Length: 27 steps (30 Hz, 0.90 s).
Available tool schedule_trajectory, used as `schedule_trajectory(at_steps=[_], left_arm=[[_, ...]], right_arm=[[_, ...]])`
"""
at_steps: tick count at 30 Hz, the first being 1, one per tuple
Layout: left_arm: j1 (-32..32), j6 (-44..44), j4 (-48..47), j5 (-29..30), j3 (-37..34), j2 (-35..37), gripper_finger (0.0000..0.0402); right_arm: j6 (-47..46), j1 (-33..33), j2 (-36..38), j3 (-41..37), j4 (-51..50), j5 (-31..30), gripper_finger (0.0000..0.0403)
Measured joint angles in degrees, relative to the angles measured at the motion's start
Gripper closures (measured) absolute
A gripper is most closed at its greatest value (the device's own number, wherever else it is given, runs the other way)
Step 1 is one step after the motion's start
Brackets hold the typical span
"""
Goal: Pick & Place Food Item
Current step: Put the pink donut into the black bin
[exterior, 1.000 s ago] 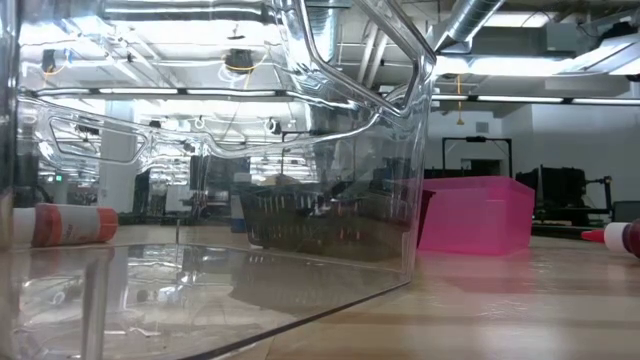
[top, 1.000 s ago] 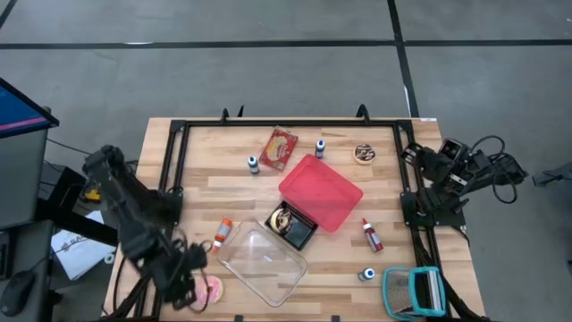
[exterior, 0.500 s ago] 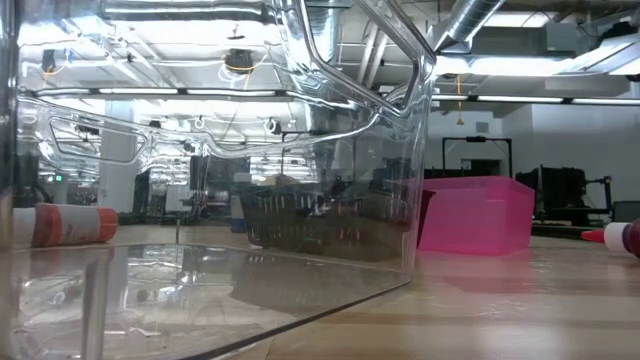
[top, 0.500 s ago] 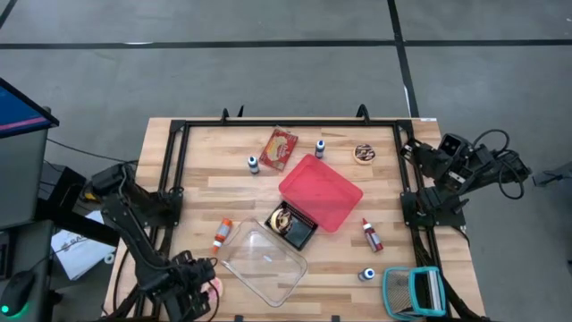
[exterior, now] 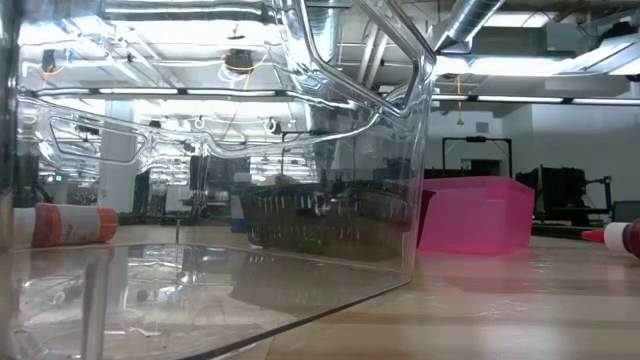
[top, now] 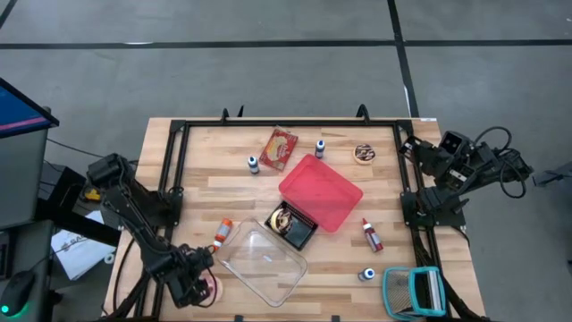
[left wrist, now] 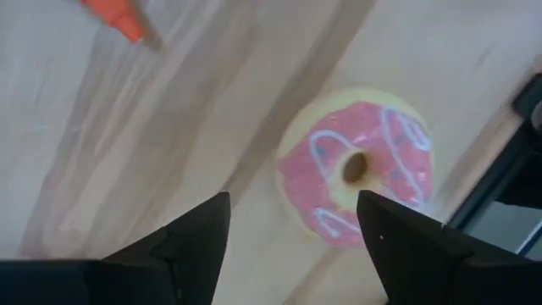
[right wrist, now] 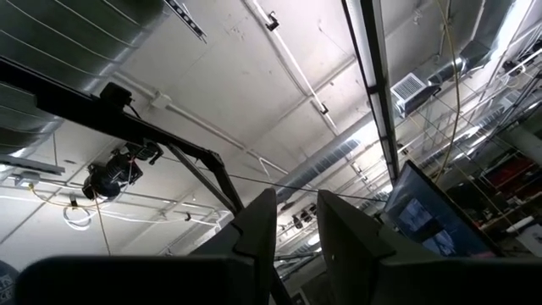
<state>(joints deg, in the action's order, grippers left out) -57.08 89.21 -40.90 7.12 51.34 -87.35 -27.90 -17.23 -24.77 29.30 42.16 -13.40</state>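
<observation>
From above, my left arm covers most of the donut (left wrist: 356, 174) at the table's (top: 357, 259) near-left corner; only a pink edge peeks out. At the wrist I see my left gripper (left wrist: 292, 233) with fingers spread wide above it, holding nothing. The clear tub (exterior: 250, 200) fills the low view, blurring what lies behind. My right gripper (right wrist: 296, 224), fingers slightly apart, points at the ceiling off the right edge.

Grey concrete floor (top: 268, 63) with dark seam lines is surrounding the wooden table (top: 232, 174). Ceiling ducts (exterior: 480, 20) and strip lights (right wrist: 373, 76) are running overhead; a blue monitor (top: 18, 112) is glowing beside the table.
</observation>
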Motion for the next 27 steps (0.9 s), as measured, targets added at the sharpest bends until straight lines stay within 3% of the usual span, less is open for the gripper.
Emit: schedule_trajectory(at_steps=[18, 27], left_arm=[[1.03, 2.49, 10.50, 0.48, -3.88, -3.29, 0.0158], [0.79, 2.36, 10.32, -1.07, -3.88, -5.78, 0.0158]], right_arm=[[-0.07, 0.00, -1.21, -0.02, 0.30, 0.01, 0.0321], [-0.52, 0.00, -1.21, -0.02, 0.40, 0.02, 0.0321]])
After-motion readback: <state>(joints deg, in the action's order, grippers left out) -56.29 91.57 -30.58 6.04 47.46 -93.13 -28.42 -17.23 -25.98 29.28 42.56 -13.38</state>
